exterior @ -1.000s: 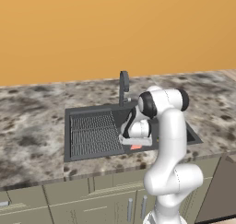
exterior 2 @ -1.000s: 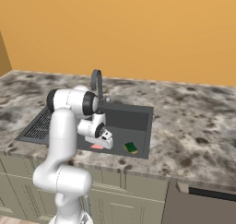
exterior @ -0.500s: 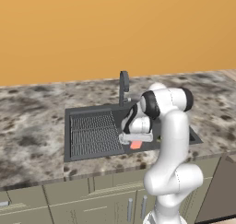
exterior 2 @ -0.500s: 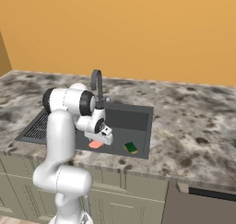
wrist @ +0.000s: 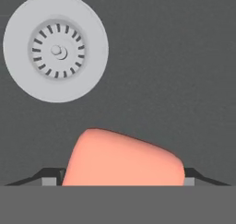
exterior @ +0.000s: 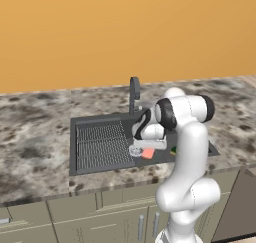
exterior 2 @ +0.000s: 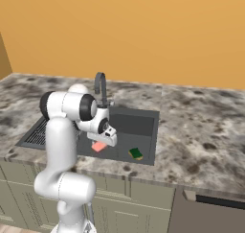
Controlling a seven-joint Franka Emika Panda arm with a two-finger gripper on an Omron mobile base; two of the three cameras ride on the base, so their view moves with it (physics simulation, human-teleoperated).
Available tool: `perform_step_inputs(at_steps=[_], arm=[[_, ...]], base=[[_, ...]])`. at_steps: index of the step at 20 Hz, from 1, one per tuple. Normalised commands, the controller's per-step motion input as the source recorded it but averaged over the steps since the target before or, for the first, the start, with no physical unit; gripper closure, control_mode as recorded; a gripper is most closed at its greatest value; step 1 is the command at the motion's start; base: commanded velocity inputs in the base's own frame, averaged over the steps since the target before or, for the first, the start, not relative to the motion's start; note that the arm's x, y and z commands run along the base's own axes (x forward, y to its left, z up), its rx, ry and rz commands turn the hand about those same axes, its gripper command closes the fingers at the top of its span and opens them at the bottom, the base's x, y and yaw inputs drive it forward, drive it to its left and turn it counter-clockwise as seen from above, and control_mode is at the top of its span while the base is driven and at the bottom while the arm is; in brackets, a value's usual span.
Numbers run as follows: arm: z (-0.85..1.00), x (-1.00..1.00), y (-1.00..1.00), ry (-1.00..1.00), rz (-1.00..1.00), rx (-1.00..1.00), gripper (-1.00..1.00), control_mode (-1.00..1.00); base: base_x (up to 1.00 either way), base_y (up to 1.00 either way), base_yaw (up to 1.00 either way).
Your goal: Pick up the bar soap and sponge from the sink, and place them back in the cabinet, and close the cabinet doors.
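The arm bends down into the sink (exterior: 100,164); the claw (wrist: 118,181) is low over the basin floor, and the soap (wrist: 123,159) lies directly between its two fingers; one dark finger tip (wrist: 48,177) shows at one side of the pink bar and the second tip at the other side; the jaws stand wide, about as wide as the soap, and the tips hold it. The soap is held just above the dark grey floor of the sink; the round silver drain (wrist: 56,48) is near it, apart from it, on the far side from the claw.

In the left base view the soap (exterior: 148,153) shows just under the hand, next to the ribbed rack (exterior: 102,144); in the right base view the soap (exterior 2: 99,146) is under the hand too, and the sponge (exterior 2: 136,153) lies apart from it on the sink floor, closer to the front corner. The faucet (exterior 2: 101,86) stands behind the basin; the stone bench (exterior 2: 201,131) surrounds the sink.
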Motion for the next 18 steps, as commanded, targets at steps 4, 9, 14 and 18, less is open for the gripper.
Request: perform_step_inputs(at_steps=[4, 9, 14, 18], arm=[[0.31, 0.0, -0.02, 0.0, 0.0, 0.0, 1.0, -1.0], [0.32, 0.0, -0.15, 0.0, 0.0, 0.0, 1.0, -1.0], [0.24, 0.0, -0.36, 0.0, 0.03, 0.0, 1.0, -1.0], [0.25, -0.01, -0.28, 0.0, 0.03, 0.0, 1.0, -1.0]], base=[[0.0, 0.0, 0.0], [0.0, 0.0, 0.0], [0.0, 0.0, 0.0], [0.0, 0.0, 0.0]])
